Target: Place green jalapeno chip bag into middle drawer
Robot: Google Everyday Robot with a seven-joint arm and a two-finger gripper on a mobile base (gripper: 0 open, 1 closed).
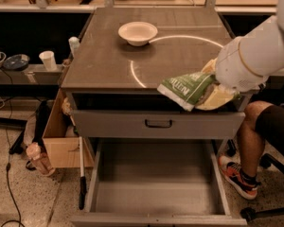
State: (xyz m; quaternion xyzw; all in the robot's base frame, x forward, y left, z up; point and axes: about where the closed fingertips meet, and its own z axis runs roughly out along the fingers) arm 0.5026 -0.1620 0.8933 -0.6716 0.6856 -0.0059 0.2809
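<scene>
The green jalapeno chip bag point(185, 89) is a crinkly green foil bag with white lettering. It hangs in the air over the front right edge of the cabinet top. My gripper point(214, 94) is shut on the bag's right end, with yellowish fingers point(220, 98) showing under the white arm. The middle drawer point(154, 183) stands pulled open low at the front, with a plain grey floor and nothing in it. The bag is above and a little behind the drawer's right part.
A closed drawer front with a black handle point(158, 123) sits between the bag and the open drawer. A cream bowl point(137, 32) rests on the cabinet top. A person's leg and orange shoe point(239, 176) are at the right. A cardboard box point(61, 141) stands at the left.
</scene>
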